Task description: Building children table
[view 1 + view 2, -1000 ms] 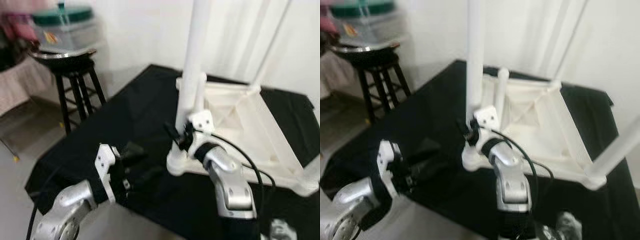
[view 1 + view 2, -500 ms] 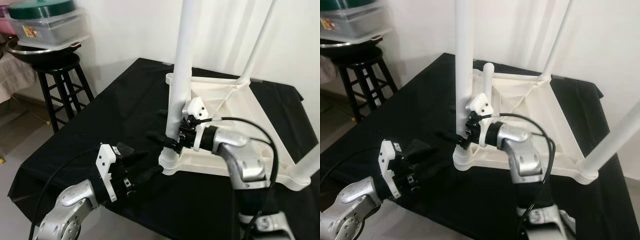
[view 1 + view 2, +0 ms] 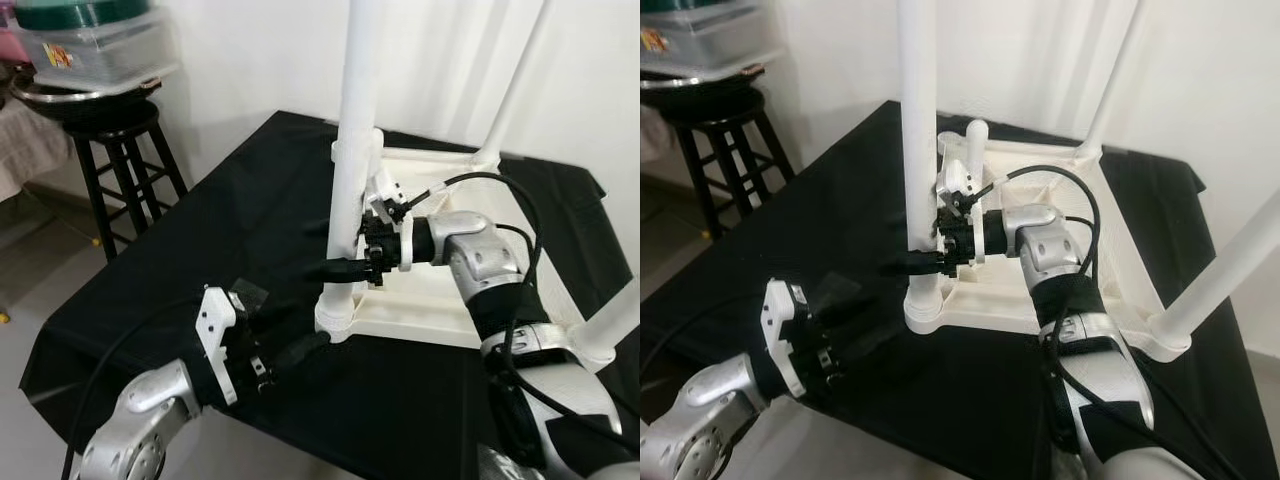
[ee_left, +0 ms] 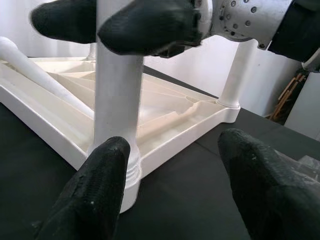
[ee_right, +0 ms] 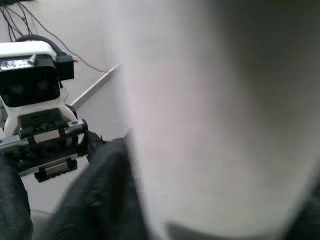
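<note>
Inverted white children's table (image 3: 450, 290) on black-draped desk (image 3: 200, 260): legs standing at its corners, right tool (image 3: 345, 265) pinching the near-corner leg (image 3: 352, 150) above its socket, left tool (image 3: 300, 345) spread just beside that socket; seating unconfirmed.

table leg (image 3: 358, 90) top cut off, right wrist view seemingly blurred

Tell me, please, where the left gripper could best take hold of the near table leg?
Low on the leg, just above its socket collar and below the right gripper. Come in level from the robot's side: the leg stands upright, round and bare there, and the left gripper already faces it, open.
</note>
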Robot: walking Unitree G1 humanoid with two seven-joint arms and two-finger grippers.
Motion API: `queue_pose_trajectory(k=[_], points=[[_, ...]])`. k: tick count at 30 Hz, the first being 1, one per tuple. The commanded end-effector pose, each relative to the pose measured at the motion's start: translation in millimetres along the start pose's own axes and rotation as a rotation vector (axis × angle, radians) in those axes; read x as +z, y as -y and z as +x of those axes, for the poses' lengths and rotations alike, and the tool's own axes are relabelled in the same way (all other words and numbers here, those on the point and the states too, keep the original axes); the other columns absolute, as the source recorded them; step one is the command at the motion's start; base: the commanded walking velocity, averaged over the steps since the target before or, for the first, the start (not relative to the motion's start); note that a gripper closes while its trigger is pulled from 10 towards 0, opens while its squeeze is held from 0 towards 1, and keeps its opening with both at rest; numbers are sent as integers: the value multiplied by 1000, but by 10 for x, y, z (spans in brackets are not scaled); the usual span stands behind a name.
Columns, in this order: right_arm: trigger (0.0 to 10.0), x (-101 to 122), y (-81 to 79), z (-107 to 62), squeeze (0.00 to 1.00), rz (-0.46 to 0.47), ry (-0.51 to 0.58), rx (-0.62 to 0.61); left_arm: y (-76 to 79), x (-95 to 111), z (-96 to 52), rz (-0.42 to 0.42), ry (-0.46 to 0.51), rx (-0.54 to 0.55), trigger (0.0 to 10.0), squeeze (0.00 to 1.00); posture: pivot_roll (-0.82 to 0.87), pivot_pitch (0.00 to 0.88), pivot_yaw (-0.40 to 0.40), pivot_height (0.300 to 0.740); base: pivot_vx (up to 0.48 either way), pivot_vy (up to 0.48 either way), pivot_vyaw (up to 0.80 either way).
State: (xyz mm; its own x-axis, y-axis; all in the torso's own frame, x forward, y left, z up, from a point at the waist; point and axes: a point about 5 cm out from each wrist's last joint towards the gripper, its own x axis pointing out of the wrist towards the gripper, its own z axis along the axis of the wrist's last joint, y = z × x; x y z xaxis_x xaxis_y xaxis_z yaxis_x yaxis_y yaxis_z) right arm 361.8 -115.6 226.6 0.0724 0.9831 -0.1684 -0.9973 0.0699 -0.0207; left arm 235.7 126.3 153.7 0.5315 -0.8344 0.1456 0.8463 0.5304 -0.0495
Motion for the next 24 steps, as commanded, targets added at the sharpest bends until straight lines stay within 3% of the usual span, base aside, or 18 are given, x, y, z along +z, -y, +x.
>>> queue_pose_trajectory(k=[1,5,11,13,14,15,16,18,19,21,22,23,24], points=[[0,20,-23,89,0,-17,-40,68,27,-1,9,9,-6,-7,10000,0,7,25,-71,740,0,0,0],[0,-22,1,26,0,-14,-65,105,32,1,12,7,-5,-10,10000,0,5,28,-69,740,0,0,0],[0,-184,39,-88,0,-56,-89,-45,35,9,17,5,0,-11,10000,0,-8,37,-70,740,0,0,0],[0,-184,39,-88,0,-56,-89,-45,35,9,17,5,0,-11,10000,0,-8,37,-70,740,0,0,0],[0,-278,1,-87,0,-41,-87,-120,33,15,14,6,1,-11,10000,0,-14,44,-73,740,0,0,0],[0,-408,-35,-21,0,-12,-85,-311,24,24,2,6,2,-11,10000,0,-21,50,-71,740,0,0,0],[0,-525,-86,22,0,61,-54,-729,10,35,-12,8,0,-13,10000,0,-21,62,-69,740,0,0,0],[0,-525,-86,22,0,61,-54,-729,10,35,-12,8,0,-13,10000,0,-21,62,-69,740,0,0,0],[0,-621,-166,-74,0,135,-52,-1056,1,44,-26,9,-2,-14,10000,0,-23,67,-66,740,0,0,0],[0,-621,-166,-74,0,135,-52,-1056,1,44,-26,9,-2,-14,10000,0,-23,67,-66,740,0,0,0],[0,-649,-598,85,0,114,-93,-1033,-30,50,-45,8,-7,-18,10000,0,-60,65,-24,740,0,0,0],[0,-649,-598,85,0,114,-93,-1033,-30,50,-45,8,-7,-18,10000,0,-60,65,-24,740,0,0,0],[0,-616,-668,147,0,91,-93,-955,-40,49,-43,4,-8,-21,10000,0,-57,63,-25,740,0,0,0]])
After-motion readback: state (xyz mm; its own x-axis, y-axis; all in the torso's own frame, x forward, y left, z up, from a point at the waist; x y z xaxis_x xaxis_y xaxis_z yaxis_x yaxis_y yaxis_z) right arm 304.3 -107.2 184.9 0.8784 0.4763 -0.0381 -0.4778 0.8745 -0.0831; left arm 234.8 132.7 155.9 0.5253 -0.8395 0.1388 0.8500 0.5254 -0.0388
